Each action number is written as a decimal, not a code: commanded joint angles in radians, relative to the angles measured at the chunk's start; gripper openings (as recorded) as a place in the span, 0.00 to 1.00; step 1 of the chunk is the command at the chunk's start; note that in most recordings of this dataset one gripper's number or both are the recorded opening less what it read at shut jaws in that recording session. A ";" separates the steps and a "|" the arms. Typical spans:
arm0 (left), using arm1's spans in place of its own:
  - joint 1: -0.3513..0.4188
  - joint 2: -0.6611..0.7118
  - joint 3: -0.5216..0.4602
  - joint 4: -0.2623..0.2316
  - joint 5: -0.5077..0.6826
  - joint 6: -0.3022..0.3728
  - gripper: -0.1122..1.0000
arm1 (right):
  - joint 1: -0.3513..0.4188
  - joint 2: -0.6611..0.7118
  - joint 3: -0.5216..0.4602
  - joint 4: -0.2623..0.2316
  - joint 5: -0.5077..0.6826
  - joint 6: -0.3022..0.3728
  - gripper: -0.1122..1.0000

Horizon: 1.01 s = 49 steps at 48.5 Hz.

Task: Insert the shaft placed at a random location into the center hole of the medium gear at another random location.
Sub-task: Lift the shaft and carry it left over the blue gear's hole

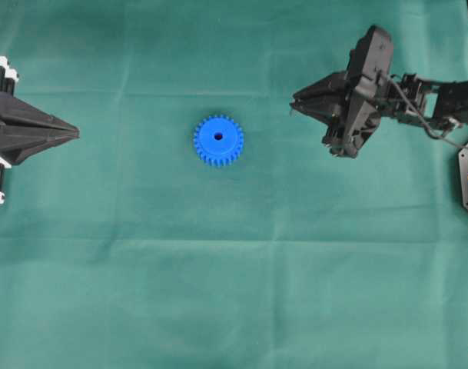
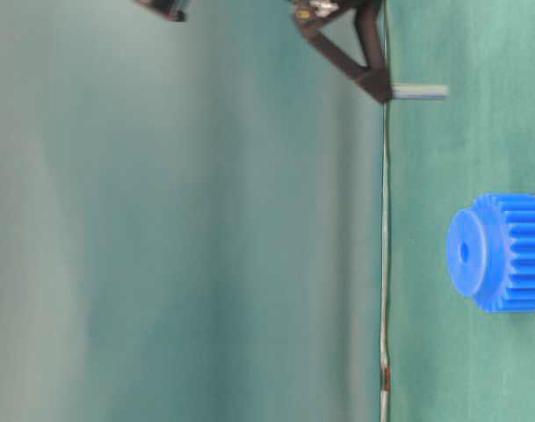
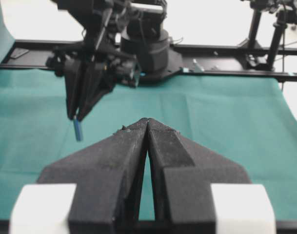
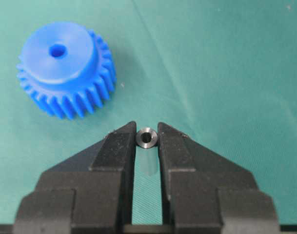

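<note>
Right claw (image 4: pixel 147 138) clamped on the pin (image 4: pixel 147 138), pinching it between the fingertips with the shiny bored end facing the wrist camera. Pin pointing down toward the green cloth (image 1: pixel 218 292), most of its length hanging below the tips in the table-level view (image 2: pixel 421 90). Whether its lower end clears the cloth: looks lifted, but hard to be sure. Held just right of the cloth's middle, a short way to the right of the gear.

Blue gear (image 1: pixel 218 140) lying flat near the middle of the cloth, hub up, teeth around the lower rim. Centre hole (image 1: pixel 218 137) open and dark, nothing in it. No containers on the cloth otherwise; the hole is the only thing meant to receive anything, and it stands empty.

Left claw (image 3: pixel 147 141) shut on nothing, tips pressed together, parked at the left edge of the cloth.

Handling, as a judgement: pin small, stiff, smooth metal, very light, so likely to slip or swivel in the pads if nudged sideways. Held near the top, which leaves a long free end for entering the hole; a sensible place to grip, provided it stays upright. Gear light plastic too, unfixed, probably easy to shove along the cloth if the pin lands on the hub face instead of the hole. Calls for squaring up above the hole before lowering.
</note>
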 commanded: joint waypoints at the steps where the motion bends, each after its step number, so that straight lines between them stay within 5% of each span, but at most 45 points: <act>1: 0.000 0.008 -0.020 0.002 -0.005 -0.002 0.11 | -0.005 -0.055 -0.037 -0.002 0.058 -0.021 0.23; 32: 0.000 0.008 -0.020 0.002 -0.005 -0.002 0.11 | -0.002 -0.048 -0.055 -0.003 0.058 -0.025 0.23; 49: 0.000 0.008 -0.020 0.002 -0.005 -0.002 0.11 | 0.058 0.074 -0.190 -0.003 0.032 -0.021 0.23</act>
